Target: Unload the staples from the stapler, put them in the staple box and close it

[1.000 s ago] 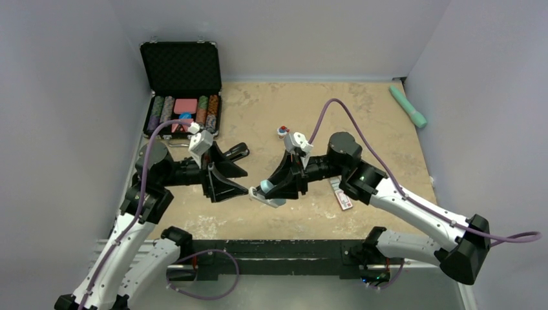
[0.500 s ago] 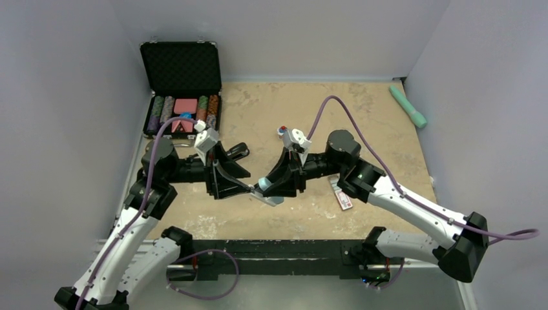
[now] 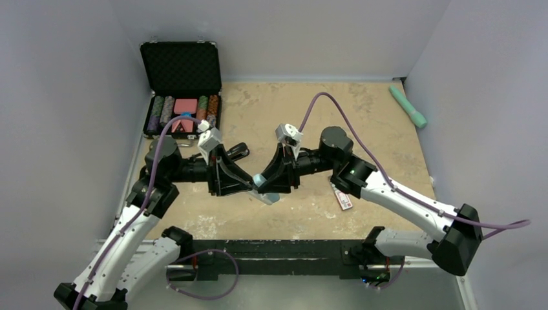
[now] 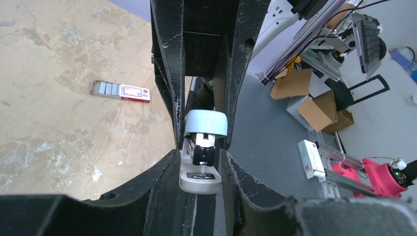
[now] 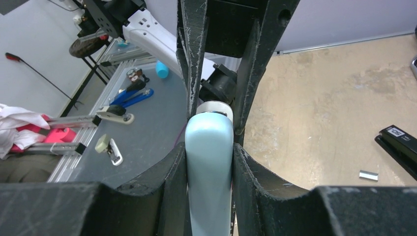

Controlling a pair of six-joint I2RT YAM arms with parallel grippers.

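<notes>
You had one black stapler [image 5: 399,142] lying on the table [image 4: 59,59], one short strip of staples [image 5: 368,175] near it, one red-and-white packet [image 4: 120,90] and one pale blue stapler [image 5: 209,167]. The right gripper [image 5: 210,147] and the left gripper [image 4: 199,152] were both clamped on that pale blue stapler. The black stapler's white label was too small to read.

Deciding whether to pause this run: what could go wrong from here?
1. The left gripper and right gripper both clamp the pale blue stapler in mid-air; an uneven pull could make it slip and drop.
2. The black stapler lies untouched on the table.
3. The staples lie loose beside it, where an arm could sweep them away.
</notes>
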